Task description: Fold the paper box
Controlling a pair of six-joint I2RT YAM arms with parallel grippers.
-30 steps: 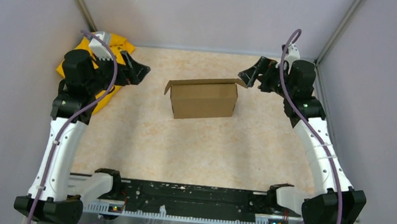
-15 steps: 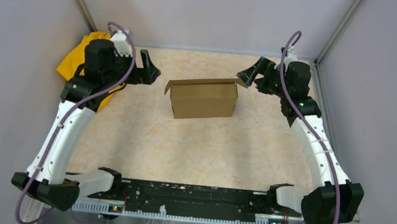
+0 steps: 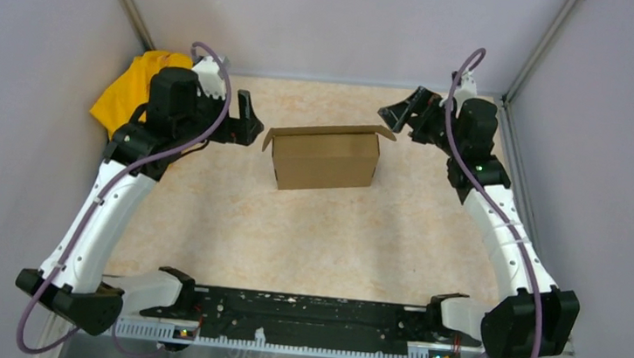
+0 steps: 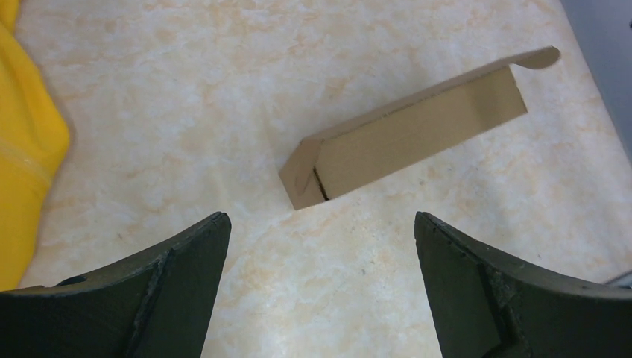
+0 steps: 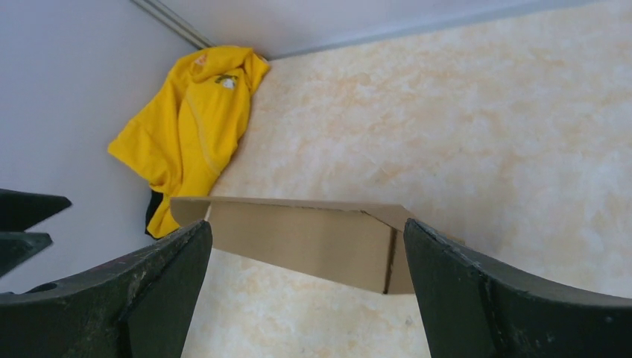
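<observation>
- L gripper sits just left of the paper box. Its jaws are spread wide w/ nothing between them. It points at the box's left end.
- From the left wrist cam, the L gripper has both dark fingers low in frame. The box lies ahead of the gap, close but apart from the tips.
- Yellow cloth is bunched in the far-left corner behind the L arm, up against the wall. It also shows at the left edge of the left wrist cam, well apart from the box.
- Box is mid-table toward the far side, on the pale marbled table top. It's standing up on a long narrow edge w/ the broad brown face toward the arm bases.
- Along the box's top edge a small tab pokes out at each end corner. Can't tell if the top flap is fully tucked.
- R gripper is by the box's upper-right corner, also gaping wide and holding nothing.
- From the right wrist cam, the R gripper frames the box lengthwise between its fingers, w/o contact. The cloth sits beyond in the corner.
</observation>
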